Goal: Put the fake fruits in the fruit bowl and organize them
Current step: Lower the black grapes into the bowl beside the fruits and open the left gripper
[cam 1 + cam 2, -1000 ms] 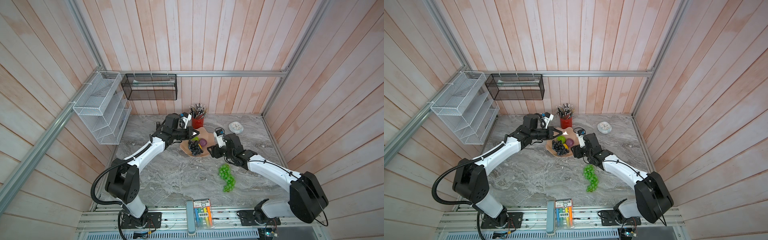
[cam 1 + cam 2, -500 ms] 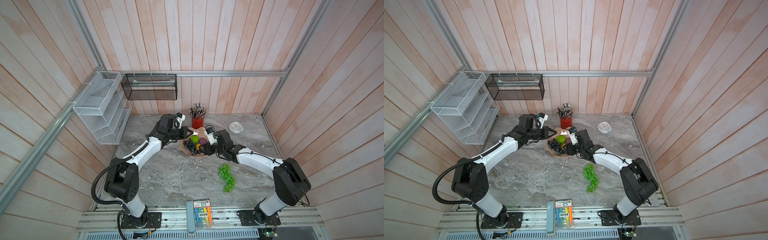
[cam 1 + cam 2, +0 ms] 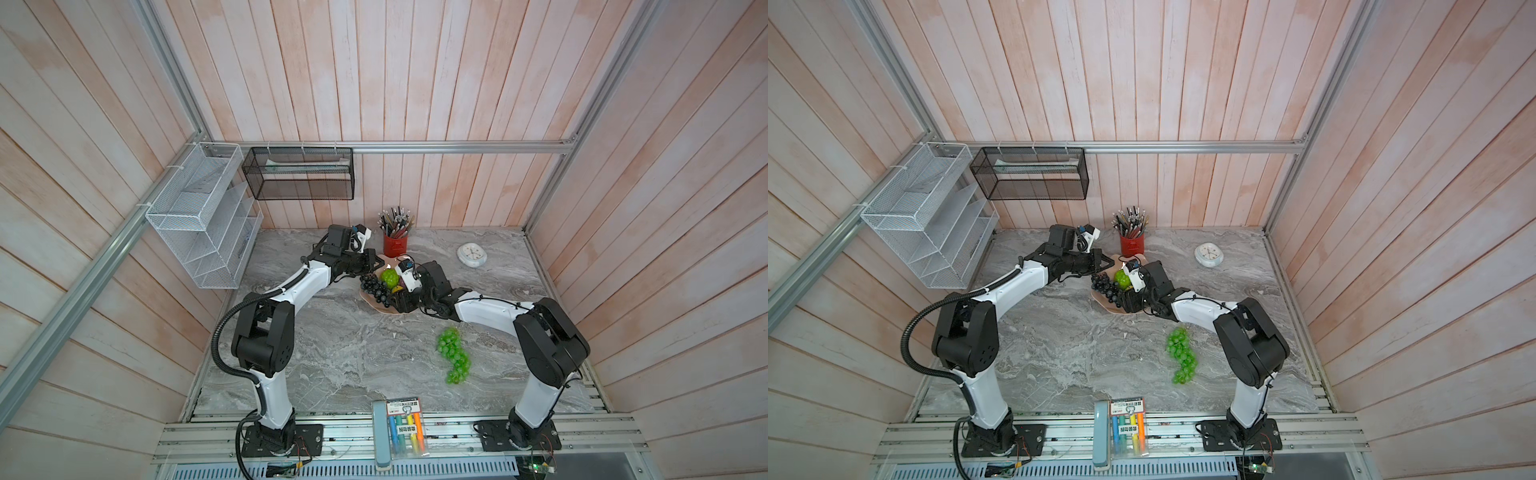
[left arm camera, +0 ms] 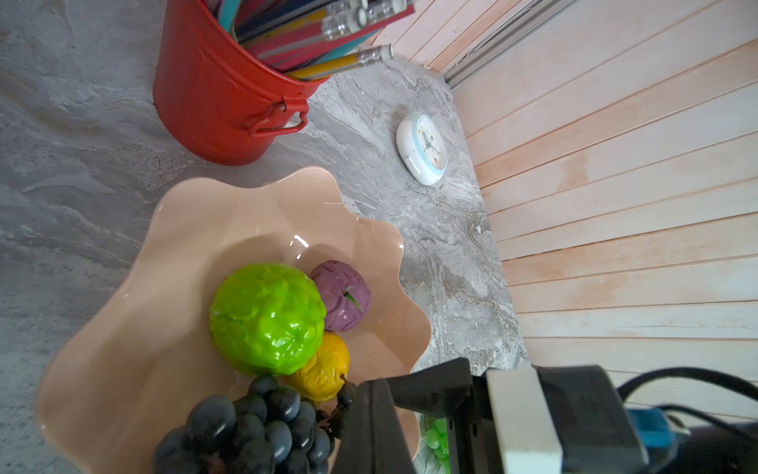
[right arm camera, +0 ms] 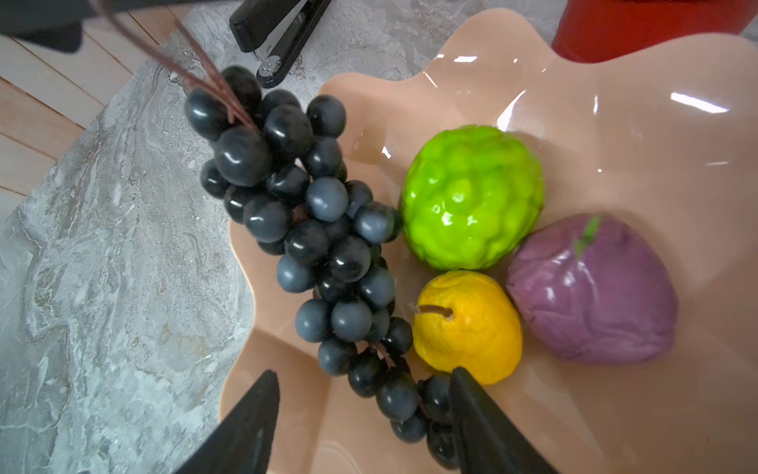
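Right hand now astride dark grapes

Bright, even light is seen across both top views, and only faint, soft shadows are laid on the marble table under the arms. Wide-angle stretch is noticed toward the corners. Up close, sharp white glare streaks are thrown across the fruit bowl, so the light is read as coming from above. Small highlights are picked up on the bumpy lime-green fruit and the dark grape bunch. The right gripper is rendered soft and out of focus.
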